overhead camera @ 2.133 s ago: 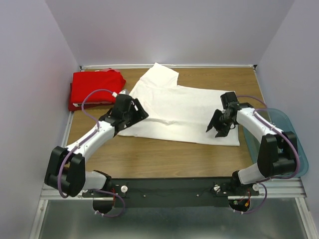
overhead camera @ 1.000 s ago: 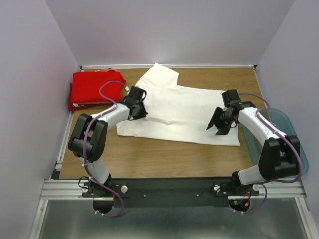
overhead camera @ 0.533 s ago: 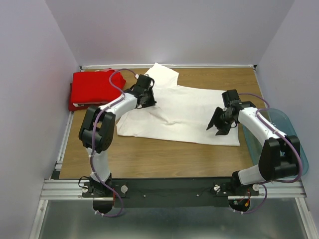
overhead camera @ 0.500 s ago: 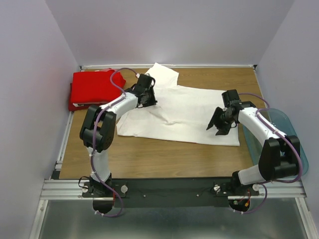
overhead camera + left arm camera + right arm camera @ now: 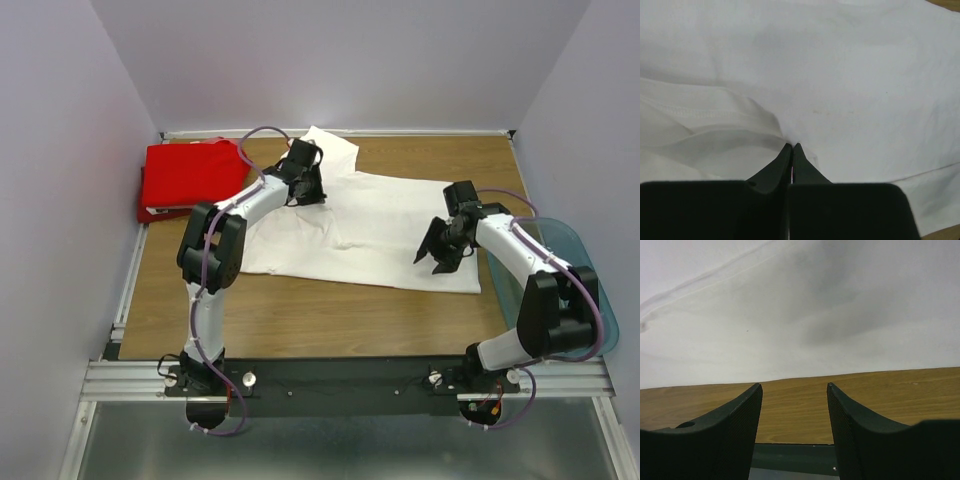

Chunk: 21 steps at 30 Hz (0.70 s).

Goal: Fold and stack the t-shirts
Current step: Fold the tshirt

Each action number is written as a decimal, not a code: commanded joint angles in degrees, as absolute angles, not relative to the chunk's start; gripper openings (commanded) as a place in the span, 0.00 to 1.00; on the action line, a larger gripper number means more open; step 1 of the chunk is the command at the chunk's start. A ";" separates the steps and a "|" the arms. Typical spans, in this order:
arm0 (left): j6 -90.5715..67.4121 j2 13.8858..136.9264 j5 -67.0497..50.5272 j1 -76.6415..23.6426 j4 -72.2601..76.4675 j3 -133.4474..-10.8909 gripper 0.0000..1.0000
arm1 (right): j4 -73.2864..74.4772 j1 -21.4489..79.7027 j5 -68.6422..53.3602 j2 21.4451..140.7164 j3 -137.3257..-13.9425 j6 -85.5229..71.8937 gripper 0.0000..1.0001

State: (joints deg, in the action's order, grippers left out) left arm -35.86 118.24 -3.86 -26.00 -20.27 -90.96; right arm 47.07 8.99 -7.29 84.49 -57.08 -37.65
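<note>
Now, my left end effector [image 5: 791, 146] pinches a fold of the white t-shirt [image 5: 380, 225] spread on the worktop [image 5: 300, 312]. My right end effector [image 5: 794, 386] hovers open at its near right hem. The red t-shirt [image 5: 190, 175] lies folded far left.

Red t-shirt [image 5: 190, 178]: bright, plain, folded into a compact rectangle. It lies flat at the far left corner of the table [image 5: 300, 320].

White t-shirt [image 5: 390, 225]: spread open across the middle of the table, mostly flat. One sleeve points toward the far edge, and the near hem runs at a slant from left to right. The cloth below that sleeve is gathered into a raised fold with a stitched seam showing. Soft creases run from it toward the centre. Its far left part lies close to the red t-shirt.
</note>
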 commanded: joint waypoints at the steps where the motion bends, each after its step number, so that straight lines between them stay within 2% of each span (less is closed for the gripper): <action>1: -34.98 119.79 -6.06 -26.72 -21.36 -93.86 0.11 | 48.69 8.79 -6.59 85.60 -58.54 -37.09 0.62; 3: -35.16 120.23 -6.24 -26.89 -21.71 -94.57 0.16 | 48.69 8.88 -6.68 85.96 -58.62 -36.91 0.62; 7: -35.42 120.76 -7.64 -27.25 -21.71 -96.59 0.34 | 48.69 8.79 -6.59 86.22 -58.62 -36.74 0.62; 11: -35.42 120.59 -9.74 -27.86 -20.57 -97.30 0.46 | 48.69 8.79 -6.50 86.40 -58.62 -36.74 0.62; 15: -36.21 118.31 -12.39 -27.86 -16.00 -95.28 0.50 | 48.60 8.79 -6.42 86.48 -58.62 -36.39 0.62; 21: -35.77 110.14 -6.60 -26.98 -15.73 -87.12 0.54 | 48.34 8.88 -5.28 86.57 -61.42 -33.32 0.62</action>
State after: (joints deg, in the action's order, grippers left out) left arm -36.01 117.25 -9.23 -27.49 -17.02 -91.13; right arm 47.81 8.99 -7.07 85.65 -57.78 -36.12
